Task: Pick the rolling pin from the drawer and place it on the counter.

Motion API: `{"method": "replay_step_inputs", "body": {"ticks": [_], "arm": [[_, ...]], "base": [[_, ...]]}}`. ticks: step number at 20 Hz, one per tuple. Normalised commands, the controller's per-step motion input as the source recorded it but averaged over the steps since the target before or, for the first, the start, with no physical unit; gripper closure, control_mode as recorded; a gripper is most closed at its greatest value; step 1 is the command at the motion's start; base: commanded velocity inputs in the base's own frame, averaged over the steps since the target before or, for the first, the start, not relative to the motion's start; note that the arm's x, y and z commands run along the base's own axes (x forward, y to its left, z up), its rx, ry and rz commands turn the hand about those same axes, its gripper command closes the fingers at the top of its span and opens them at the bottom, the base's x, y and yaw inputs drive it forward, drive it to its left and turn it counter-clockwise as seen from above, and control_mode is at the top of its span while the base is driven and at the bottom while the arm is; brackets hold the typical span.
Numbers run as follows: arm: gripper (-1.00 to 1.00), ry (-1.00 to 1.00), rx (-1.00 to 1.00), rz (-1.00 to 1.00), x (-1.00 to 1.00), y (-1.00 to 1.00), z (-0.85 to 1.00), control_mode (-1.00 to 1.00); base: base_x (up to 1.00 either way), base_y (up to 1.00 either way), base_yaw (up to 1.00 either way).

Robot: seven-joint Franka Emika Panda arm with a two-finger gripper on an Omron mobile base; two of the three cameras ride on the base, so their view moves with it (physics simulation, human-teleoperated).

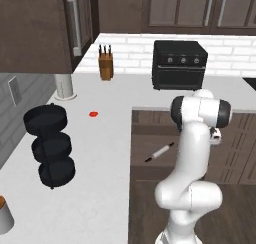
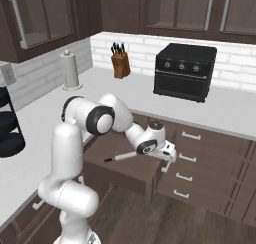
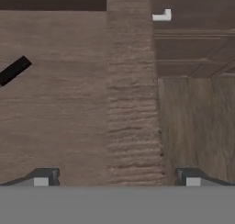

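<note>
1. The pincer (image 3: 117, 182) is spread wide, with nothing between its fingertips (image 3: 42, 178); it hangs over the front edge of the open drawer (image 2: 125, 170).
2. The rolling pin (image 1: 160, 152) lies loose on the drawer floor, slanted and off to the side of the pincer, its dark handle (image 3: 14, 70) just showing in the hand view.
3. As I judge it, the drawer is open but grasping, lifting and setting down on the counter (image 1: 100, 138) all remain.
</note>
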Motion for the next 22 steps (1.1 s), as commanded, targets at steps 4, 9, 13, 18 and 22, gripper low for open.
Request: {"method": "replay_step_inputs", "body": {"ticks": [4,9,13,18,22], "arm": [[-1.0,-0.06,0.18,0.0,0.0,-0.4,0.97,-1.0],[-1.0,-0.04,0.18,0.0,-0.13,0.09,1.0,-1.0],[-1.0,0.06,0.15,-0.04,-0.6,0.56,1.0,-1.0],[-1.0,0.12,0.02,-0.14,-0.56,0.96,0.4,-1.0],[-1.0,0.23,-0.23,-0.09,-0.02,0.97,-0.14,-1.0]], "base": [[0.0,0.0,0.0],[0.0,0.0,0.0],[0.0,0.0,0.0],[0.0,0.0,0.0],[0.0,0.0,0.0]]}}
